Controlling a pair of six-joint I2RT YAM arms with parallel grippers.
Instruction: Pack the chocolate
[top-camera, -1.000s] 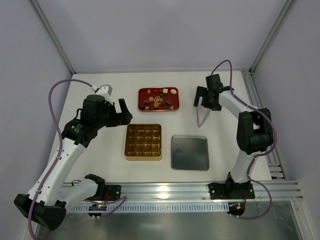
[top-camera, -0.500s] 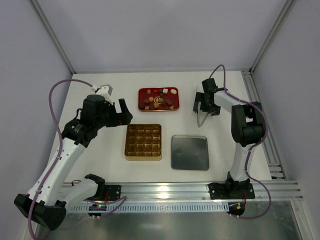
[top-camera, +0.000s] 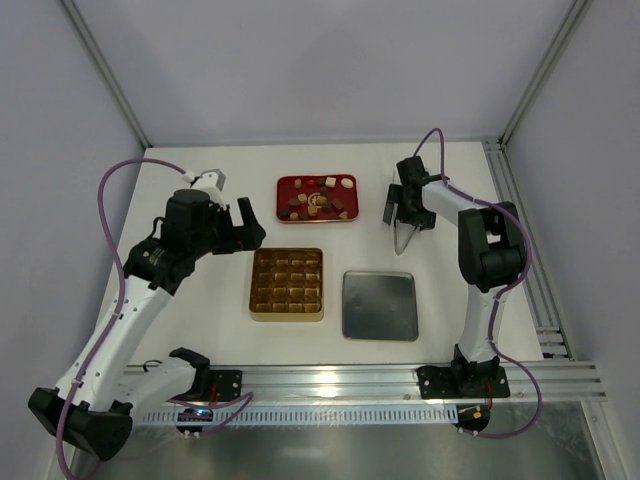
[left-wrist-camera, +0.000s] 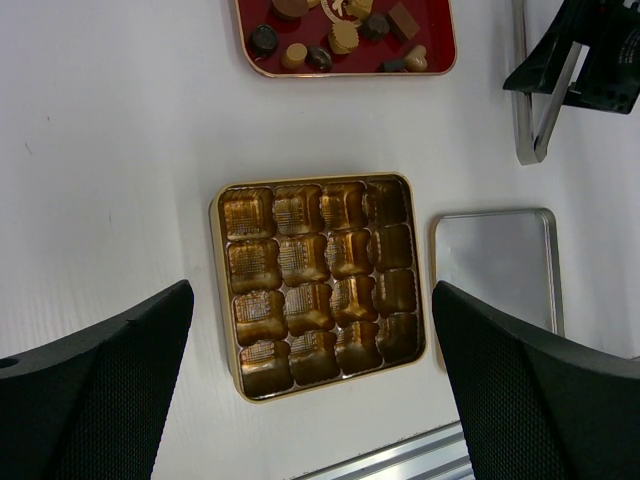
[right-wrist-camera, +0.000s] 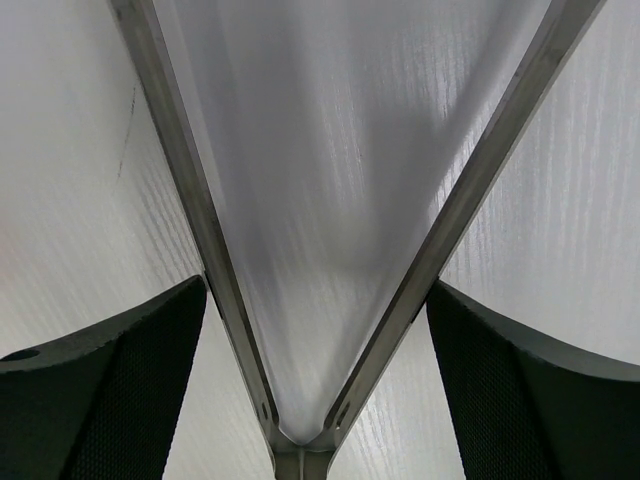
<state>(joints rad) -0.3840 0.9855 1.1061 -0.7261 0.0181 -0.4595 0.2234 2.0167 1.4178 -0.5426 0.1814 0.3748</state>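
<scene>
Moved: right pincer (top-camera: 397, 208) shifted leftward, spread astride tongs (top-camera: 403, 238).
Left pincer (top-camera: 248, 222): held spread, empty.
Chocolate (top-camera: 318, 198): seen in red tray (top-camera: 283, 184).

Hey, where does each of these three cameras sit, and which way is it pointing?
Top external: fixed above and behind the arms, looking down on the table; both arms show whole, with the left gripper and right gripper.
Left wrist: on the left arm, looking down at the gold box; left fingers fill the bottom corners.
Right wrist: on the right arm, looking close down at the metal tongs; right fingers fill the lower corners.
Shared: the top and left wrist views both show box, red tray, silver lid, tongs.
</scene>
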